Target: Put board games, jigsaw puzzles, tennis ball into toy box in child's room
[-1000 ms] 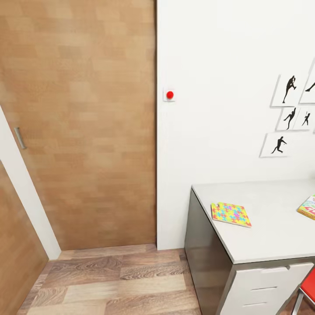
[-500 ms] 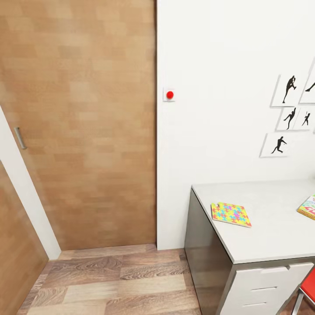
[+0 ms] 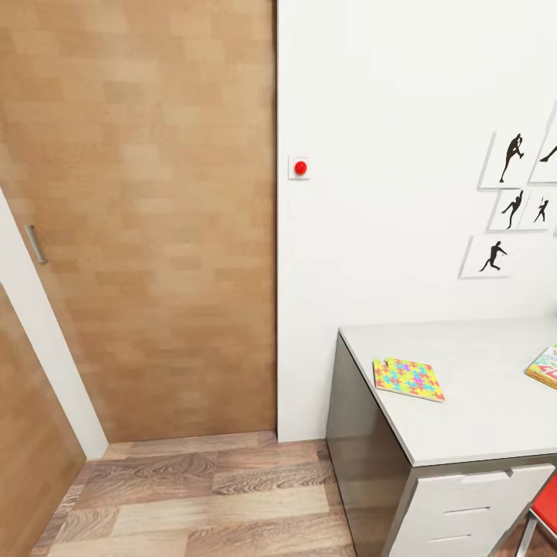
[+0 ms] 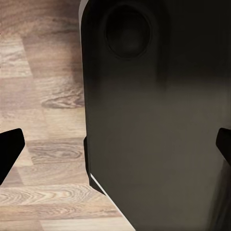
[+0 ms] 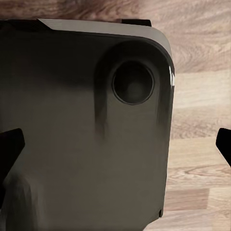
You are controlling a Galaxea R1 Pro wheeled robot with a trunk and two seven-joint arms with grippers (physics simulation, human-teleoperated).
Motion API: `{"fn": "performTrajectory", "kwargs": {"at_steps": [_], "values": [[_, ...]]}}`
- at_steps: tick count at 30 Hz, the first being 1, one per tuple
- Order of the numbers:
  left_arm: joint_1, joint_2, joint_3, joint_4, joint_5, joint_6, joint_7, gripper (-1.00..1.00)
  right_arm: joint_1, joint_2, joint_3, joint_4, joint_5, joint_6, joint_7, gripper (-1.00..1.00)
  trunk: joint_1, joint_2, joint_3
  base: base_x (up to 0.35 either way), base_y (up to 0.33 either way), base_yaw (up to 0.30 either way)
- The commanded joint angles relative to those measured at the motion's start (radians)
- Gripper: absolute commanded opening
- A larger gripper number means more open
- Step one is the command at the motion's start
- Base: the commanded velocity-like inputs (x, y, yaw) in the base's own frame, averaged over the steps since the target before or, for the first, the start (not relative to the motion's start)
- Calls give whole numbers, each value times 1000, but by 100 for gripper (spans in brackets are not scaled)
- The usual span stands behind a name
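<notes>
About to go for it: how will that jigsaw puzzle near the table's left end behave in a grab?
The jigsaw puzzle looks thin and flat, so probably light and stiff. Lying flush on the table, it may be hard to get under; sliding it over the edge could help. It won't roll.

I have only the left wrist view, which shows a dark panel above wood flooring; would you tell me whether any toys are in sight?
Observer: Yes. The head view shows a thin square jigsaw puzzle board in yellow, pink and blue lying flat on the pale grey-white desk.
Operator: Is anything else on that desk?
Observer: The corner of a colourful printed game box shows at the picture's right edge.
Operator: How is the right hand?
Observer: In the right wrist view, the right hand has its fingertips wide apart with nothing between them.
</notes>
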Motion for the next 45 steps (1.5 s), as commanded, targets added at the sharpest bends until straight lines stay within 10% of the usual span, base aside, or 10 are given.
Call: {"fn": "performTrajectory", "kwargs": {"at_steps": [1,45], "values": [[0,1,0,-1,-1,1,-1,100,-3,1,1,-2,1,-1,1,100,0,0,-1,0,0,-53],[0,9,-2,-2,-3,3,-4,100,-24,-3,-2,-25,-1,2,14,100,0,0,-1,0,0,-260]]}}
